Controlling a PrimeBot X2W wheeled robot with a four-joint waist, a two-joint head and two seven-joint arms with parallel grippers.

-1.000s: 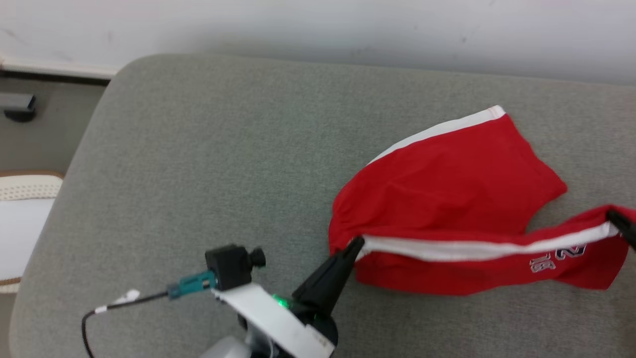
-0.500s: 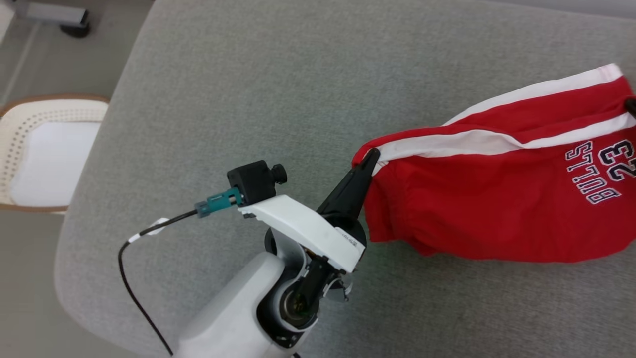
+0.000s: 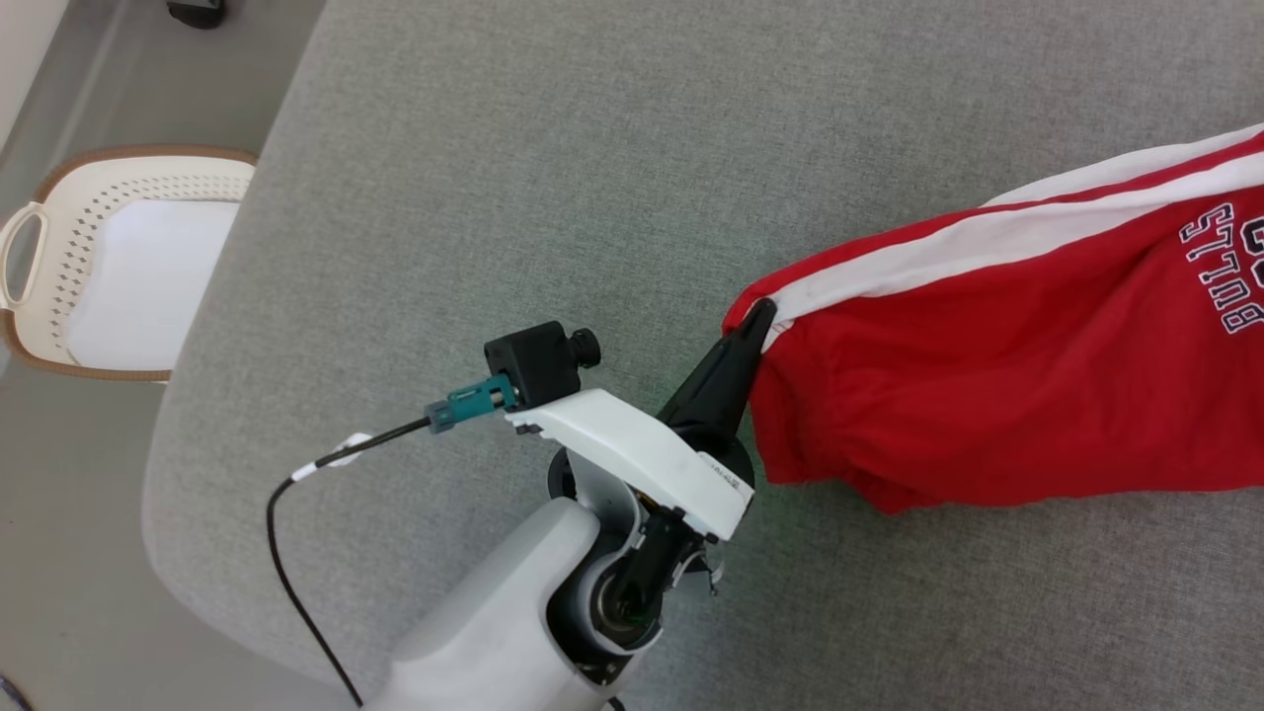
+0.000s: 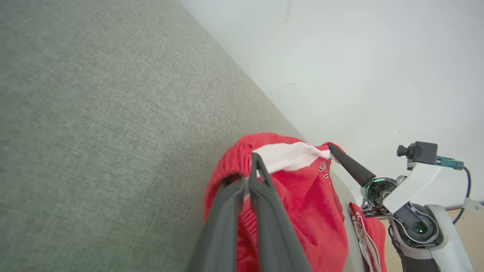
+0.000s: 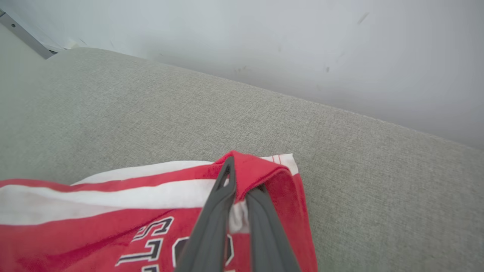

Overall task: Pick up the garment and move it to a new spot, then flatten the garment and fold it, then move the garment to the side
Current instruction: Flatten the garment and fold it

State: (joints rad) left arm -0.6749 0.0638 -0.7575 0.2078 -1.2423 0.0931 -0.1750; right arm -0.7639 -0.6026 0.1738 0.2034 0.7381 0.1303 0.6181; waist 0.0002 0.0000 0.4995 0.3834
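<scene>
Bare grey cushion [image 3: 553, 178] across upper left and centre, red garment [image 3: 987, 395] spanning right, basket [image 3: 74, 257] beyond left edge

The red soft-fabric jersey with white stripes [image 3: 987, 395] is running off the head view's right edge, its black white-outlined lettering [image 3: 1229, 272] cut short. The right end effector [image 5: 242, 175] is hiding further letters. A white perforated plastic basket [image 3: 148, 183] is lying partly beyond the left edge.

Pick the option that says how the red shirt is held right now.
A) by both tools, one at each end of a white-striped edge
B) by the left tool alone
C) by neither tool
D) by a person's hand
A: the left tool pinches one end of the shirt's white-striped edge, and the right tool is clamped on the other end.
</scene>
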